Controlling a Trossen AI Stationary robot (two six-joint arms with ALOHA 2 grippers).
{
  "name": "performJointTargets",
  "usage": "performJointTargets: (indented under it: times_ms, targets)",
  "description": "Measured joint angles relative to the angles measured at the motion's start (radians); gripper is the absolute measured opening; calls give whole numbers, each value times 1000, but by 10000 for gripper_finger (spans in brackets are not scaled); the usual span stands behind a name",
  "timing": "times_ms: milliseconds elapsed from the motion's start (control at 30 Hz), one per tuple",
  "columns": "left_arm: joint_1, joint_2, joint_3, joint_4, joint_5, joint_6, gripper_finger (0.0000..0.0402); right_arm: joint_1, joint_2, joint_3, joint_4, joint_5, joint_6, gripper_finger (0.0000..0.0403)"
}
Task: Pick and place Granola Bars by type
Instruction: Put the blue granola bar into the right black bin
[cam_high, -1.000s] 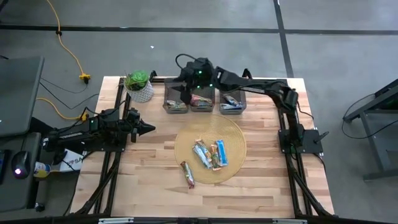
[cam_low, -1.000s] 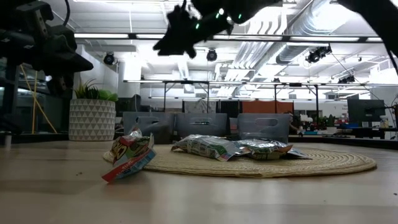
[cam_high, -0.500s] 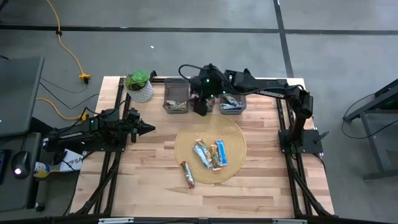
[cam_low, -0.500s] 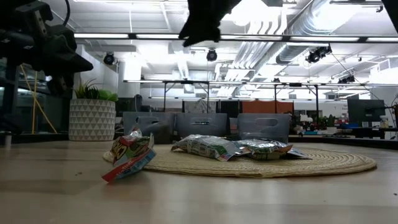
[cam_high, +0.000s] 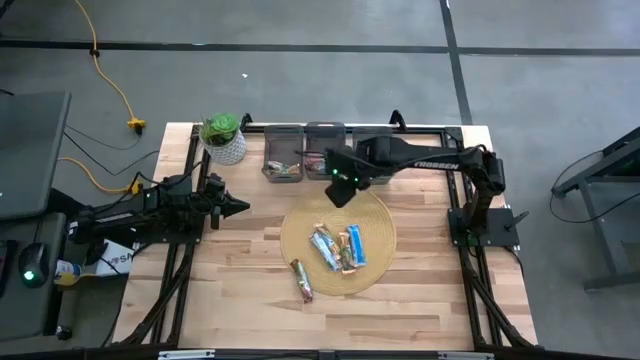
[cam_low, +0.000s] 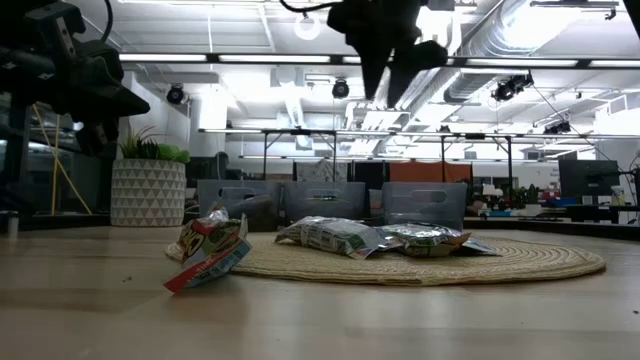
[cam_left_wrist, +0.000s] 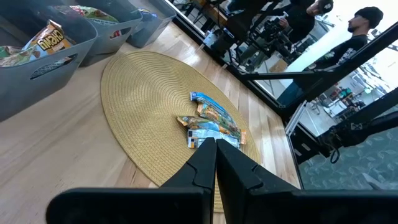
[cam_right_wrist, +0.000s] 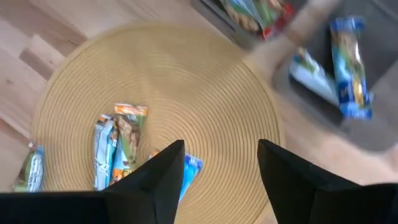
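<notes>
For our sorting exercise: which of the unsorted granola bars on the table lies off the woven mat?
The bar with the red-brown end, lying alone on the bare wood just off the mat's edge. The other four bars lie clustered together on the mat.

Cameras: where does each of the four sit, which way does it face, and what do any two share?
High view: overhead, straight down on the table; both arms show, right gripper open above the mat.
Low view: tabletop height, looking across to the bins; right gripper hangs above.
Left wrist view: on the left arm, facing the mat; shut left gripper at the bottom.
Right wrist view: on the right arm, looking down; its fingers show.
Shared: all four see the bars on the mat.
</notes>
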Motion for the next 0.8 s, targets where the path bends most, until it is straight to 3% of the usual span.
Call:
performJointTargets:
  times_ms: [300,467,800]
  targets:
    - [0,0,0,0,0,0,10,118,2,-6,-40,24,266,197]
    - [0,0,0,-2,0,0,10,197,2,-115,-23,-8,411,197]
    - [0,0,0,-16,15,24,10,252,0,-400,309,-100,558,197]
